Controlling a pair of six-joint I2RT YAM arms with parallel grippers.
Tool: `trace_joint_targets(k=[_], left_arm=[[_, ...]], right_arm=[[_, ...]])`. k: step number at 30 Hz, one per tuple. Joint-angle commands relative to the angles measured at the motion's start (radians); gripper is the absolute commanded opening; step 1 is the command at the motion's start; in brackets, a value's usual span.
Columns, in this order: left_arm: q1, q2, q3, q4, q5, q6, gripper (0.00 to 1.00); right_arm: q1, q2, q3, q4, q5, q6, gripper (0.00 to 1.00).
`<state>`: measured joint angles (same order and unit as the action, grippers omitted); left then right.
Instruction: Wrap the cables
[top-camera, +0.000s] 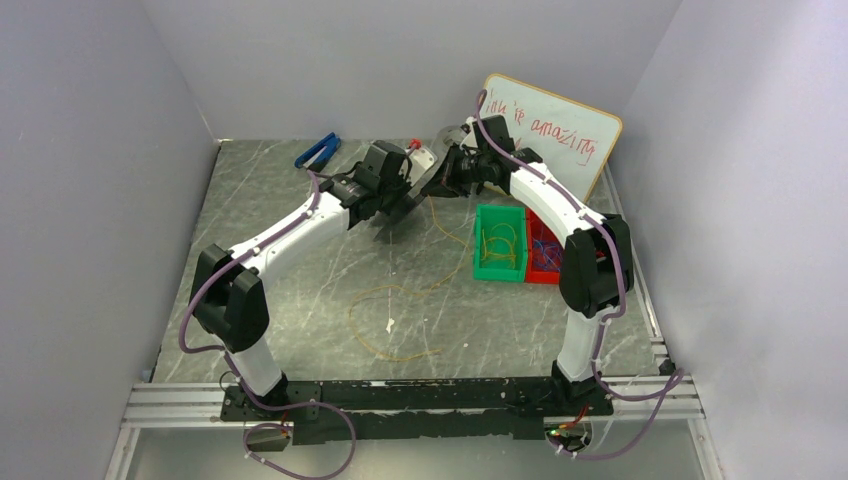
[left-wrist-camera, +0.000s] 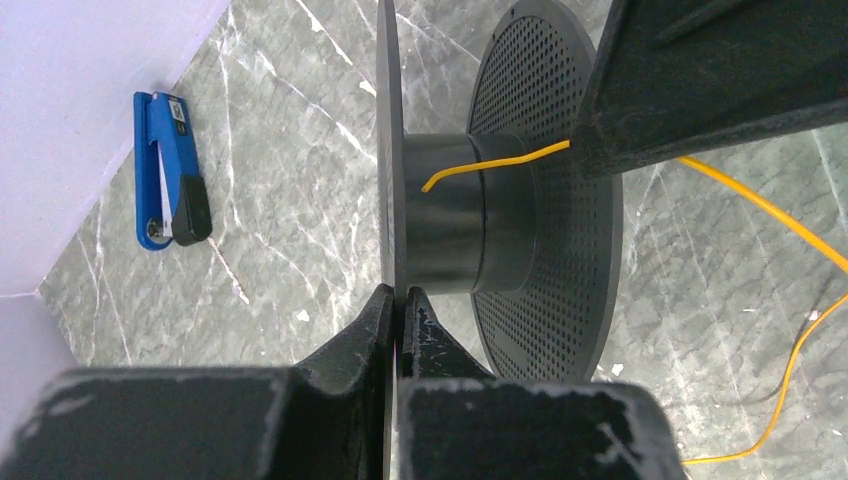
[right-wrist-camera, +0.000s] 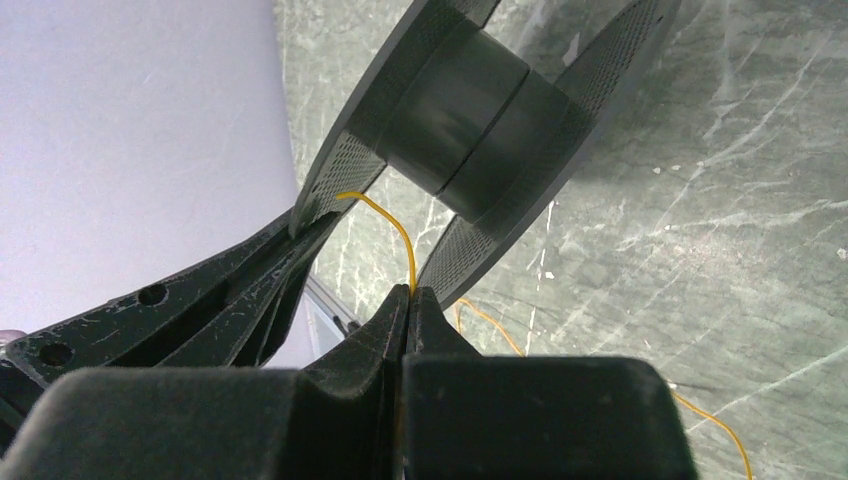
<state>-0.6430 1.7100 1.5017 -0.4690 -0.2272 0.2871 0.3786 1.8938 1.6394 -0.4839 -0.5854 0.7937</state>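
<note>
My left gripper (left-wrist-camera: 397, 295) is shut on the thin rim of one flange of the black spool (left-wrist-camera: 450, 215) and holds it above the table. The perforated second flange (left-wrist-camera: 560, 200) stands to the right. The yellowish cable (left-wrist-camera: 480, 163) has its free end lying across the hub. My right gripper (right-wrist-camera: 408, 293) is shut on that cable just beside the spool (right-wrist-camera: 470, 110). From there the cable (top-camera: 352, 315) trails down to a loose loop on the table. In the top view the two grippers (top-camera: 392, 215) (top-camera: 437, 180) meet at the back centre.
A green bin (top-camera: 500, 243) holding yellowish wire and a red bin (top-camera: 543, 250) with blue-purple wires sit on the right. A whiteboard (top-camera: 550, 125) leans against the back right wall. A blue hand tool (top-camera: 317, 150) lies at the back left, near the wall.
</note>
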Motion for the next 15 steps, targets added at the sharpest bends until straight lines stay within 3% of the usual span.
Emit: trace_joint_targets(k=[1, 15], left_arm=[[-0.013, -0.030, 0.004, -0.003, 0.084, -0.019, 0.02], [-0.012, -0.035, 0.003, -0.005, 0.090, -0.017, 0.03]], right_arm=[[-0.006, -0.021, 0.061, 0.018, -0.008, -0.004, 0.00], [-0.018, -0.009, 0.065, 0.016, -0.001, -0.007, 0.00]])
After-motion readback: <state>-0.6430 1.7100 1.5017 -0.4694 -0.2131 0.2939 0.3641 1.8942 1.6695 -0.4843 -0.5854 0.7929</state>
